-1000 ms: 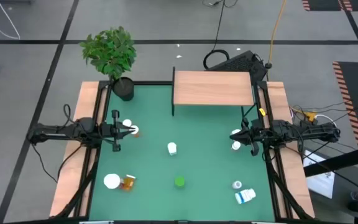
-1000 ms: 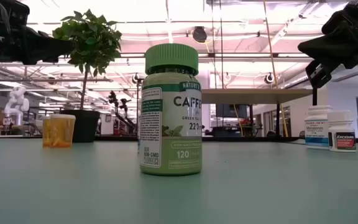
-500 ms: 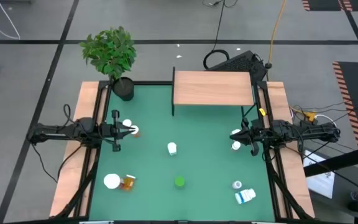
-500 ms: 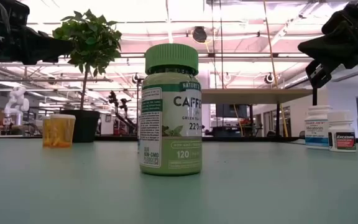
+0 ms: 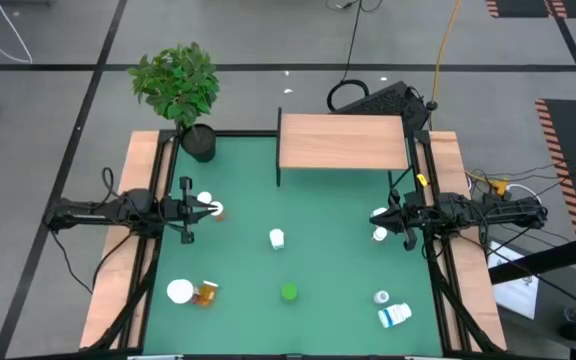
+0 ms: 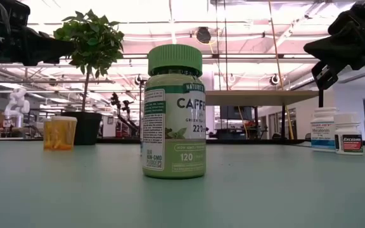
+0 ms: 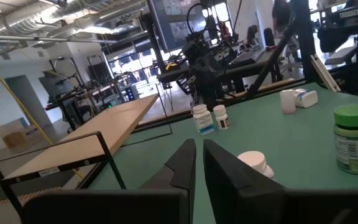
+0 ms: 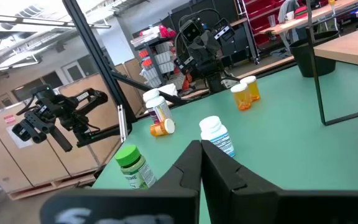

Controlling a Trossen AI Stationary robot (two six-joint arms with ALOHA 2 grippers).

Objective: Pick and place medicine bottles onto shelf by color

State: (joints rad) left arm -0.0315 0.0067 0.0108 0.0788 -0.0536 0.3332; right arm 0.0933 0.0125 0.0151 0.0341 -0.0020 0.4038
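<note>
Several medicine bottles are on the green table. An amber one (image 5: 212, 210) stands below my left gripper (image 5: 198, 209). A white blue-labelled one (image 5: 277, 238) stands mid-table and a green one (image 5: 288, 292) nearer the front. At the front left a white-capped bottle (image 5: 179, 291) stands beside an amber one lying down (image 5: 207, 293). White bottles (image 6: 325, 128) stand under my right gripper (image 5: 380, 218). Both grippers hover above the table, shut and empty. The light-wood shelf (image 5: 343, 141) stands at the far edge.
A potted plant (image 5: 180, 88) stands at the far left corner. At the front right one small bottle (image 5: 381, 296) stands and a white one (image 5: 395, 316) lies on its side. Wooden rails (image 5: 118, 285) edge the table's left and right sides.
</note>
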